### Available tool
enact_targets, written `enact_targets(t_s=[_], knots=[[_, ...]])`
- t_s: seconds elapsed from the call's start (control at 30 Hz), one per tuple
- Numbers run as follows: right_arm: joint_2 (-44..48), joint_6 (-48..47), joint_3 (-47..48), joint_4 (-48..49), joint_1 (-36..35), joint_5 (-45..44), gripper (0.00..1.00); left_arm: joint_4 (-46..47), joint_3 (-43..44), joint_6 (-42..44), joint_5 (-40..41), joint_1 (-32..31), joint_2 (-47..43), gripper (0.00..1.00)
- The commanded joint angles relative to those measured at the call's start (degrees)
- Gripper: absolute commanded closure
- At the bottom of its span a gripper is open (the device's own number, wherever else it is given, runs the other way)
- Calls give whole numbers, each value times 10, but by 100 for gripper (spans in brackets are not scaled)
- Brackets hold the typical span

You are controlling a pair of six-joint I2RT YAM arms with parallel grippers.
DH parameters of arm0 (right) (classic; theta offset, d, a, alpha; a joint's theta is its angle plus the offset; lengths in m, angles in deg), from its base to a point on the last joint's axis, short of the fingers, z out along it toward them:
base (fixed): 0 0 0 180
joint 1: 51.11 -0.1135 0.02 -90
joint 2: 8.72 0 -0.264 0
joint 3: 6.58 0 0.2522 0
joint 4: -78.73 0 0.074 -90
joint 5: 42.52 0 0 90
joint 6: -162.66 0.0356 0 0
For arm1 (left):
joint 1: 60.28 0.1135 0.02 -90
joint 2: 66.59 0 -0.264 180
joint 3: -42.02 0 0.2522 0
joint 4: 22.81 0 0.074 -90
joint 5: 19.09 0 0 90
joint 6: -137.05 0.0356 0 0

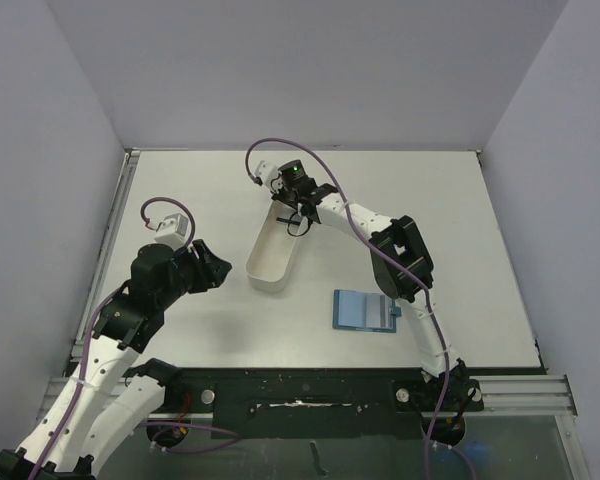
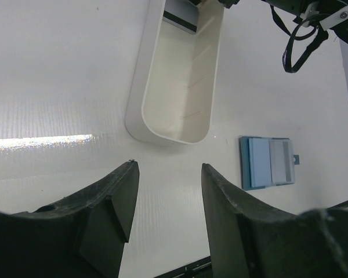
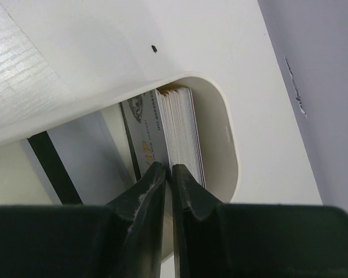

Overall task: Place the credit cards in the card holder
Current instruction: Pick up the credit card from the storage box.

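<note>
Right gripper (image 3: 168, 169): jaws pinched nearly together on the front of the credit cards (image 3: 180, 124).
Credit cards: upright stack in the far end of white tray (image 3: 223, 121).
Left gripper (image 2: 169, 168): open, empty, above table (image 2: 58, 87).
Card holder (image 1: 364, 310): open flat on table, near tray.

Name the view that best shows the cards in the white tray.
Right wrist: the stack of thin cards stands on edge at the long white oblong tray's rounded end, close up. Left wrist catches only one dark card face; overhead, the right hand covers them.
</note>
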Motion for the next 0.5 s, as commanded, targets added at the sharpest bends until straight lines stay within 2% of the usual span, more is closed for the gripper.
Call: enact_targets(t_s=[0.0,0.3,0.47], knots=[[43,-10,6,36,2,-17,93,20,2,6,1,3,-7,55],[78,-1,12,0,-5,10,100,21,0,4,1,3,-8,54],[101,19,2,-19,-9,25,100,18,2,4,-2,2,-8,54]])
